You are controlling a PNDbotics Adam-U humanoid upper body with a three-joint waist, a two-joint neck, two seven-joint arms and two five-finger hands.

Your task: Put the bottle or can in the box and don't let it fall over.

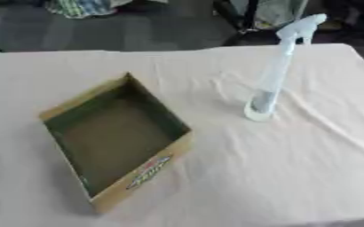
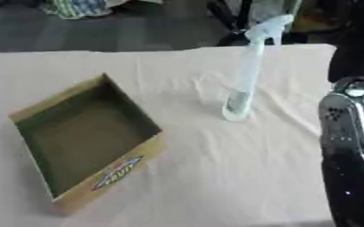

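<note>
A tall, slim spray bottle [image 1: 277, 71] stands upright on the table [image 1: 278, 177], toward its far right corner, pale and translucent with a trigger nozzle on top and a round base pressing into the cloth. Well apart from it, nearer the table's left edge and front, sits an open cardboard box [image 1: 142, 175], shallow, dark inside, with a printed label on its near wall that I can't read. No hand shows, so the fingers' state cannot be told. Only in the right eye view a black and silver arm [image 2: 348, 146] rises along the table's right edge, cut off by the frame, near the bottle but not touching it. The table is covered in a creased beige cloth.
</note>
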